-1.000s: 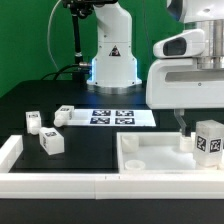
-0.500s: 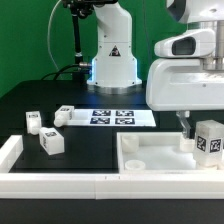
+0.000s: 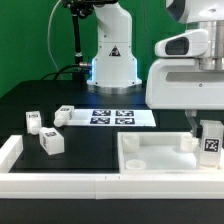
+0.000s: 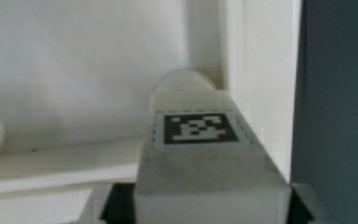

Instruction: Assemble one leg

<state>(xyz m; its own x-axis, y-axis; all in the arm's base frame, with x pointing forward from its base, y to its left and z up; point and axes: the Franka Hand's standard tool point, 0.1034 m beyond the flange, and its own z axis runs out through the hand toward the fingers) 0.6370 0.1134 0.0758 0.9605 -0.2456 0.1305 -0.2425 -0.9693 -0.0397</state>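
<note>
In the exterior view the gripper hangs from the arm's white head over the near right corner of the large white tray-like part, on the exterior view's right, and it carries the leg, a stubby white block whose tag faces the camera. The leg sits upright at that raised corner of the tray-like part, low enough that its base is hidden by the rim, so I cannot tell whether it touches the floor of the part or hangs just above it. Three more loose legs lie on the black table well apart from the tray-like part, toward the exterior view's left, and the marker board lies beyond it, near the robot's base. In the wrist view the leg fills the middle, its tag turned to the lens, with the dark fingers pressed against both its flanks: the jaws are clamped on the leg. Beside it runs the pale wall of the tray-like part, very near. The risk, as I judge it, is a slight misalignment at the corner: if the leg comes down a little off its seat, it may catch the raised edge, tilt in the grip or shove the tray-like part aside. Letting go before it is seated could leave it leaning or toppled.
</note>
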